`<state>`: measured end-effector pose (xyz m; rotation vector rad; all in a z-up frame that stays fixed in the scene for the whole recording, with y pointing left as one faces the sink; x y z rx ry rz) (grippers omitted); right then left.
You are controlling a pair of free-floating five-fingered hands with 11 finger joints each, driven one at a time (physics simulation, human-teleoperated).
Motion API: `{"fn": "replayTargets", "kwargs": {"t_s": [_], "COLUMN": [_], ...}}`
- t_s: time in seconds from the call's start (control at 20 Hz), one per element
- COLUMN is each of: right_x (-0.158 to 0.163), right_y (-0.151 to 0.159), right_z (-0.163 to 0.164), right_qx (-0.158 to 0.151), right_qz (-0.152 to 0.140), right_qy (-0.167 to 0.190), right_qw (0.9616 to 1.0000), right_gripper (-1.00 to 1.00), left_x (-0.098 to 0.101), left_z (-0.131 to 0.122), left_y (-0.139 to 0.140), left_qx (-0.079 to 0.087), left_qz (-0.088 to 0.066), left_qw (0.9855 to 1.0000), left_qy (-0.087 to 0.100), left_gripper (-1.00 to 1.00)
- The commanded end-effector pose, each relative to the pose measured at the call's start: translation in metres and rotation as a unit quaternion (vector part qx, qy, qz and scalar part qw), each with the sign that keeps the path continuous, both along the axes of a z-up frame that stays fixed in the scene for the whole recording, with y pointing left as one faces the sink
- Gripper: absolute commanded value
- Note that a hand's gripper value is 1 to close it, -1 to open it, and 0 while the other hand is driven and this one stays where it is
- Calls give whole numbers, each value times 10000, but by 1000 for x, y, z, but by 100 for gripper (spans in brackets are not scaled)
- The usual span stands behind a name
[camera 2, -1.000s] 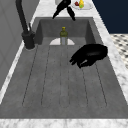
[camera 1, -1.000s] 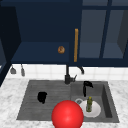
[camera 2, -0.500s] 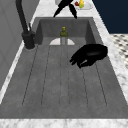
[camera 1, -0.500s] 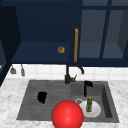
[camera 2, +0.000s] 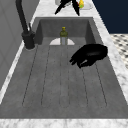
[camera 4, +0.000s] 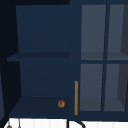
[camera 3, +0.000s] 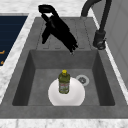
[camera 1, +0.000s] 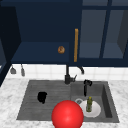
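Note:
My left hand floats low over the ribbed drainboard, fingers relaxed and holding nothing; the left side view shows this hand near the drainboard's front edge. My right hand hangs above the basin with straight fingers pointing down, and in the right side view the hand is behind and above a small green bottle. The bottle stands upright on a white plate in the basin, apart from both hands.
A black faucet rises behind the sink. A red ball shows in front of the sink in the front view. The open wall cabinet holds a small brown object beside an orange door handle. A drain lies next to the plate.

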<state>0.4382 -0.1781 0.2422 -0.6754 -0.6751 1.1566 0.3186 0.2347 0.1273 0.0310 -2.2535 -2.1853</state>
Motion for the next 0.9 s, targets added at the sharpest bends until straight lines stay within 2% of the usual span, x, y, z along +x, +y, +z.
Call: {"fn": "replayTargets", "kwargs": {"t_s": [0.0, 0.35, 0.85], "right_x": [-7, -40, -110], "right_y": [0, 5, 19], "right_z": [9, 19, 24], "right_qx": [171, 350, 361], "right_qz": [360, 514, 398], "right_qy": [-162, -278, -543], "right_qw": [9991, 9977, 9971], "right_gripper": [-100, -100, -100], "left_x": [0, 0, 0], "left_z": [0, 0, 0], "left_y": [0, 0, 0], "left_qx": [0, 0, 0], "left_qz": [0, 0, 0], "left_qw": [10000, 10000, 10000], "left_qy": [0, 0, 0], "left_gripper": [0, 0, 0]}}
